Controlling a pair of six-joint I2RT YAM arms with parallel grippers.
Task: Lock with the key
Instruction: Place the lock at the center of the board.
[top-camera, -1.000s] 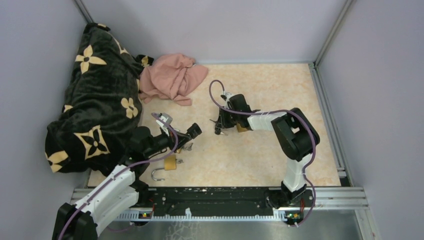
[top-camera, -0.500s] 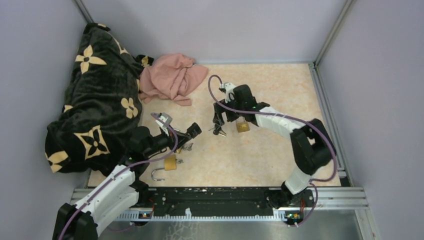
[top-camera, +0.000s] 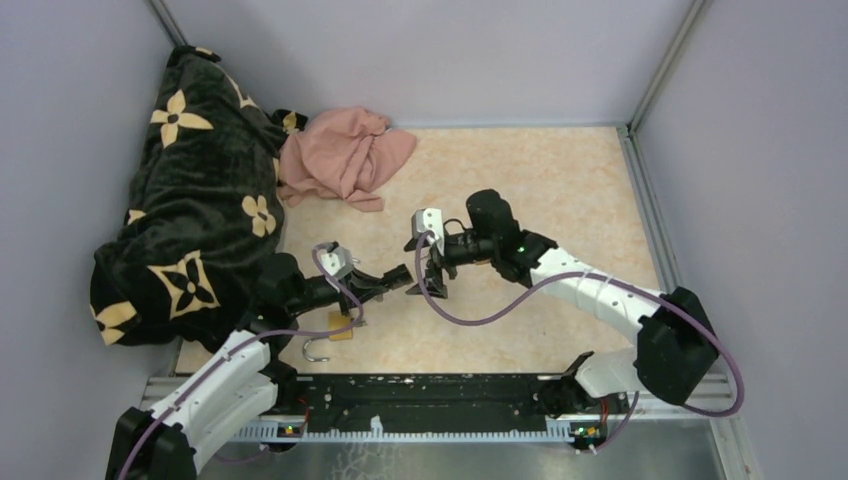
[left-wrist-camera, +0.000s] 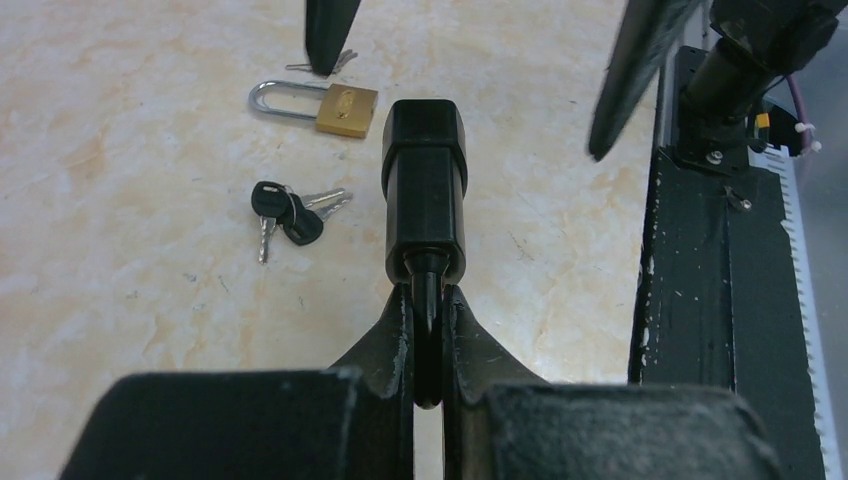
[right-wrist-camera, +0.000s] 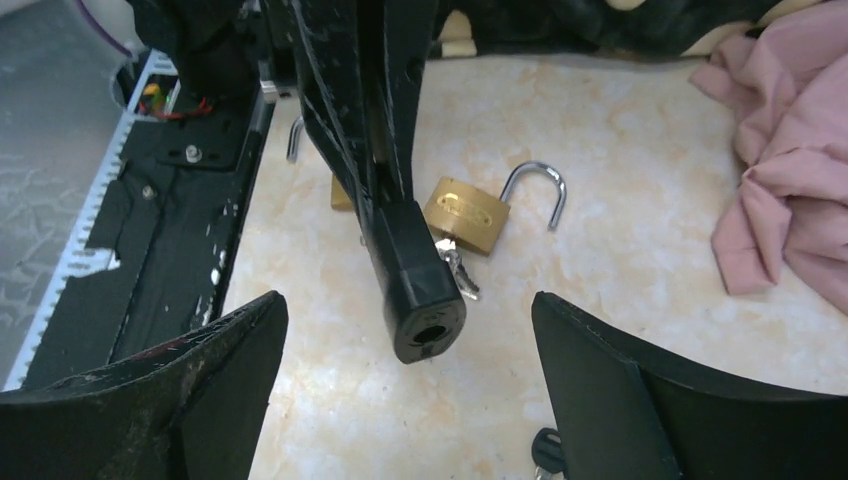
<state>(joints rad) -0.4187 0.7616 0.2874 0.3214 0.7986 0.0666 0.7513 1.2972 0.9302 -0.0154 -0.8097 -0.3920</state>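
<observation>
My left gripper is shut on the thin shackle end of a black lock and holds it above the table. The lock's keyhole face points at my right gripper. That gripper is open, with nothing between its fingers, and the lock's end hangs in front of the gap. In the top view the two grippers meet mid-table, left facing right. A bunch of black-headed keys lies loose on the table, just under the right gripper; one key head shows by its right finger.
A brass padlock lies beyond the keys. Another brass padlock, shackle open, lies with silver keys under the left arm, and a third lies near the base rail. A pink cloth and a black flowered blanket fill the back left.
The right gripper opened and left the keys on the table. It then swung up and left to face the black lock. The left gripper turned the lock toward it.
</observation>
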